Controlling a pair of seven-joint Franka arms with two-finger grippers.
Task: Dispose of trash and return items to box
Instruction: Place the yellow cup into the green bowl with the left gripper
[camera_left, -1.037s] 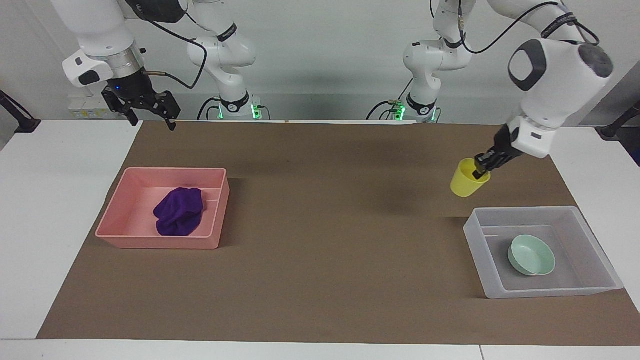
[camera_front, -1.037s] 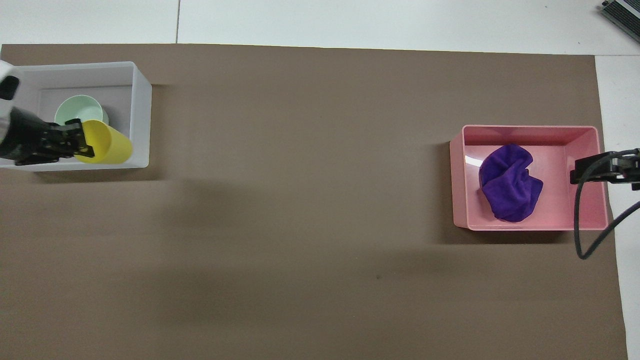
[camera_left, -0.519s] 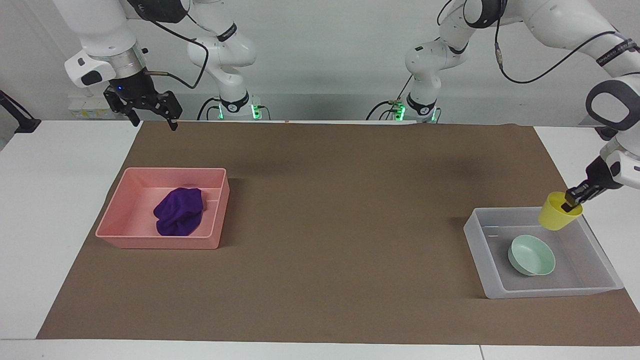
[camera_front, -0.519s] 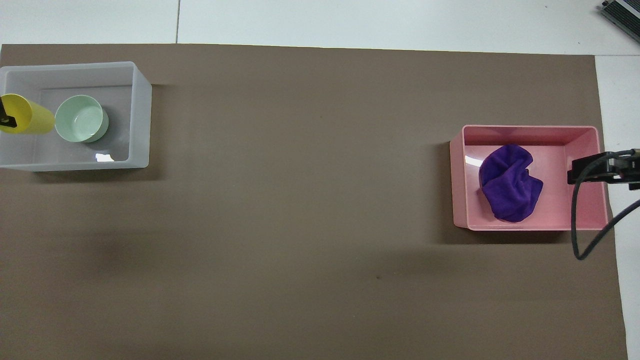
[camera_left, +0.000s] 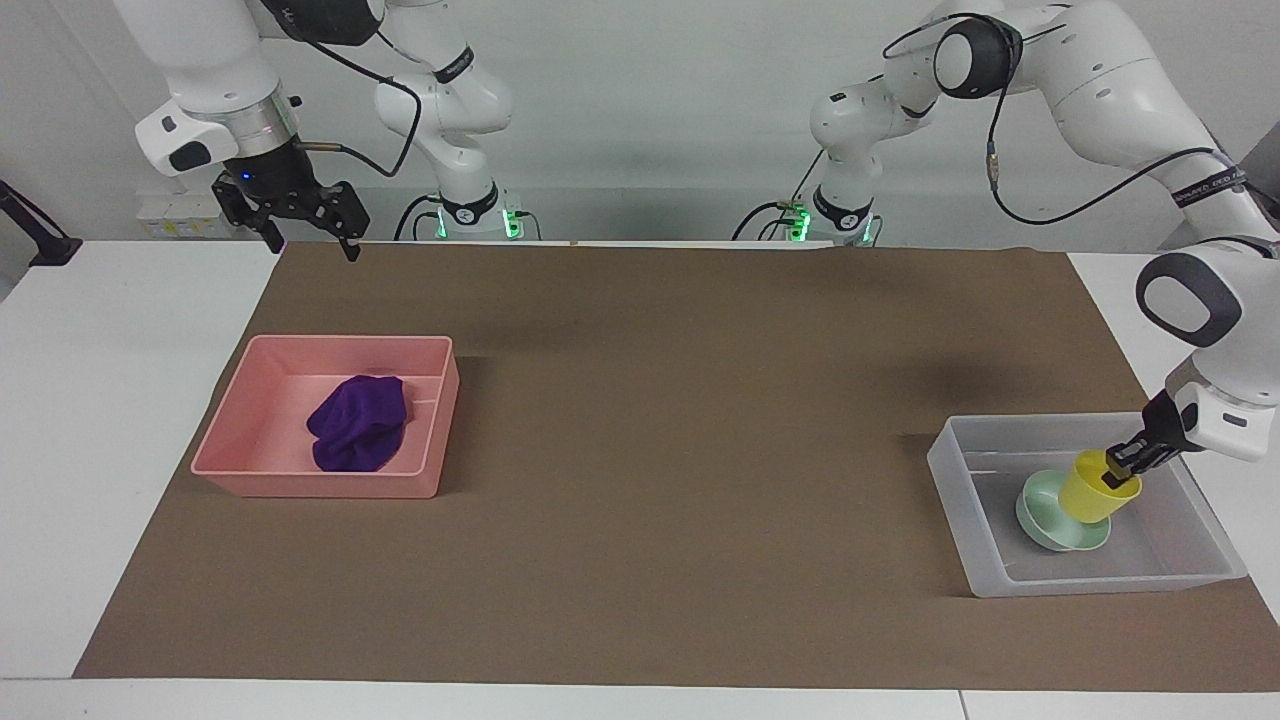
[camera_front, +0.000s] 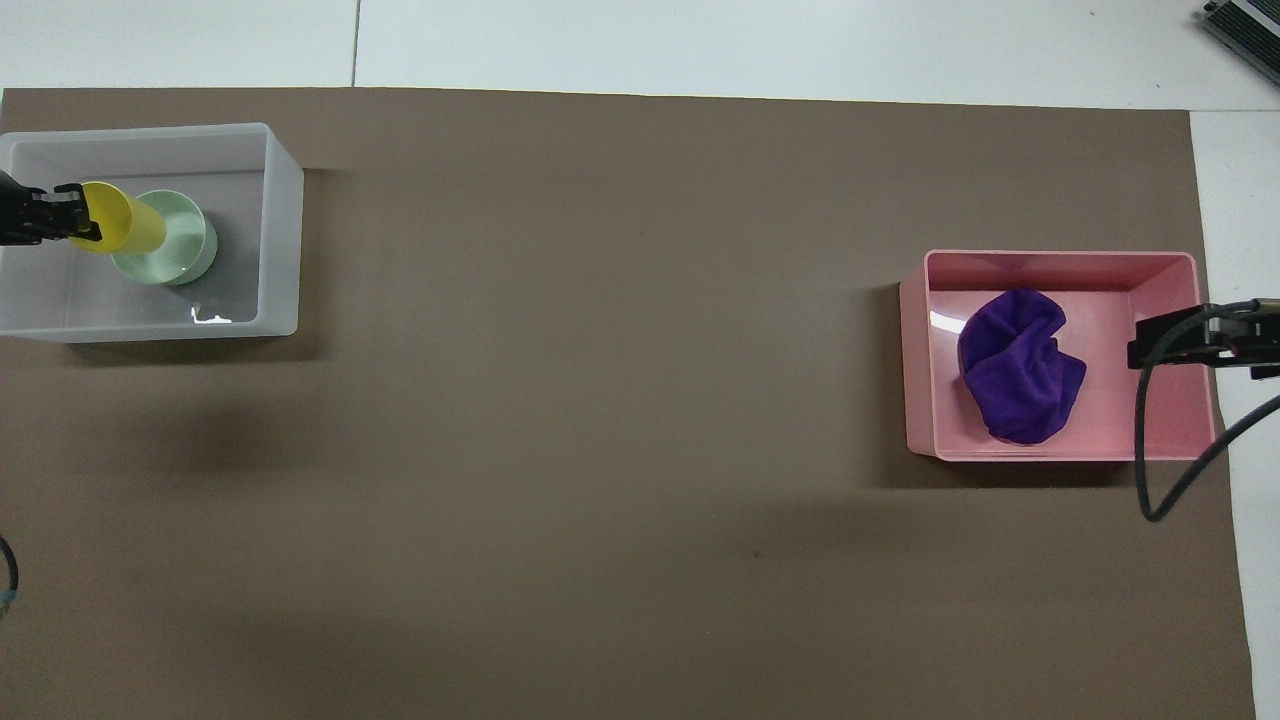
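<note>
My left gripper (camera_left: 1122, 462) is shut on the rim of the yellow cup (camera_left: 1096, 490). It holds the cup tilted inside the clear-grey box (camera_left: 1100, 582), with the cup's base at the mint-green bowl (camera_left: 1045, 525) that lies on the box's floor. I cannot tell whether cup and bowl touch. The overhead view shows the left gripper (camera_front: 72, 212), cup (camera_front: 120, 220), bowl (camera_front: 188, 252) and box (camera_front: 286, 230). The purple cloth (camera_left: 358, 425) lies in the pink bin (camera_left: 310, 486). My right gripper (camera_left: 308, 248) waits open and empty, raised over the mat's edge near the pink bin.
A brown mat (camera_left: 650, 400) covers the middle of the white table. The pink bin (camera_front: 1060, 262) with the cloth (camera_front: 1020, 380) stands toward the right arm's end, the box toward the left arm's end. The right arm's cable (camera_front: 1150, 450) hangs by the pink bin.
My left gripper carried the yellow cup from beside the box to over it, then down inside it onto the bowl. The right gripper barely moved.
</note>
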